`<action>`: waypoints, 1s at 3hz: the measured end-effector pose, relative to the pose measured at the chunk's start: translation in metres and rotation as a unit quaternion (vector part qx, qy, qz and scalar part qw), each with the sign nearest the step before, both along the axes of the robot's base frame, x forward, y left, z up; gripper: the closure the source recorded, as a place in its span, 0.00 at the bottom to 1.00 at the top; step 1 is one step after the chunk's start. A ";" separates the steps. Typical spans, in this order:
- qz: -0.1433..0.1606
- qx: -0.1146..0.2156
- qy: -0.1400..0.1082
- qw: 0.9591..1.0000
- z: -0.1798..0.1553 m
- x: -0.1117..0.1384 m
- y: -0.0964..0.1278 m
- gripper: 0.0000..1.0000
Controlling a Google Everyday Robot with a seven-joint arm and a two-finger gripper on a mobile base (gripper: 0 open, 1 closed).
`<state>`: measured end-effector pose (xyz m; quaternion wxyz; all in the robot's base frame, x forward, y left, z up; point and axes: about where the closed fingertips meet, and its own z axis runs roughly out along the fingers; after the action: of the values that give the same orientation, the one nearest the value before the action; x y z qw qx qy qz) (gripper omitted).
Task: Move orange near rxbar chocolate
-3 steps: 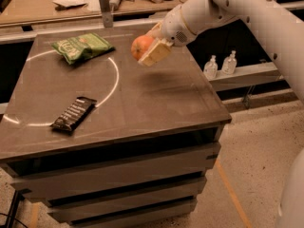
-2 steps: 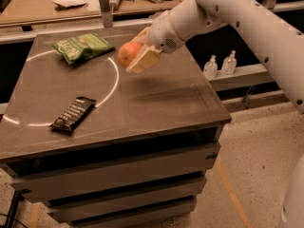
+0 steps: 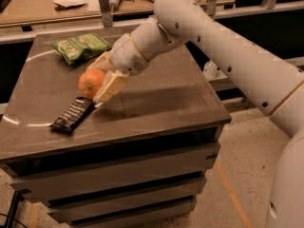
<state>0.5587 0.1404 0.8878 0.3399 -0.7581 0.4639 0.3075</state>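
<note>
The gripper (image 3: 98, 82), clasping the orange (image 3: 89, 83), has swung down toward seven o'clock. The orange is now just one o'clock of the rxbar chocolate (image 3: 72, 114).

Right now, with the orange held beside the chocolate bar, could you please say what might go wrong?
The gripper is shut on the round orange; once released, it might roll away from the chocolate bar or toward the table edge. The lower finger reaches close to the bar's end, so lowering or withdrawing could nudge the bar.
</note>
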 end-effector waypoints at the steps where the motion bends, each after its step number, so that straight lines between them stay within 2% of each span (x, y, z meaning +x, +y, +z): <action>1: 0.017 -0.011 -0.006 1.000 -0.008 -0.016 0.004 1.00; 3: 0.001 -0.046 -0.032 0.998 -0.016 -0.032 -0.009 1.00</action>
<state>0.5262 0.1311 0.8717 0.3193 -0.7826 0.4658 0.2620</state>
